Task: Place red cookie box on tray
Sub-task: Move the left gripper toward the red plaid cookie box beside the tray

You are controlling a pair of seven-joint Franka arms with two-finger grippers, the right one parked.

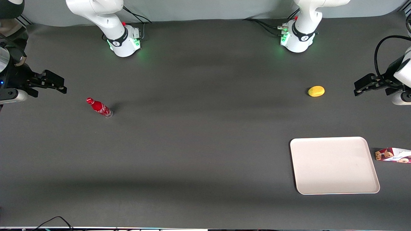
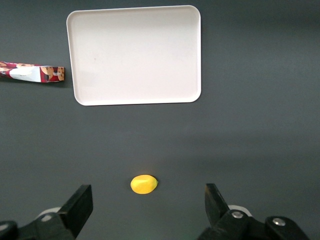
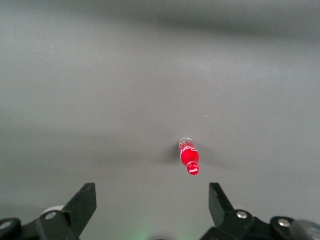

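Long narrow dark-red cookie box (image 1: 393, 155) lay flat on the dark grey table (image 1: 199, 144), just beside the short edge of the large off-white rectangular tray (image 1: 334, 165) without touching it; its outer end was cut off by the frame edge in both front and left wrist views, white label only partly seen. Black two-finger gripper (image 1: 361, 87) hung in the air well apart from the box, farther from the front camera, fingers spread wide, holding nothing. Small yellow lemon-shaped fruit (image 1: 316, 91) sat near the gripper.
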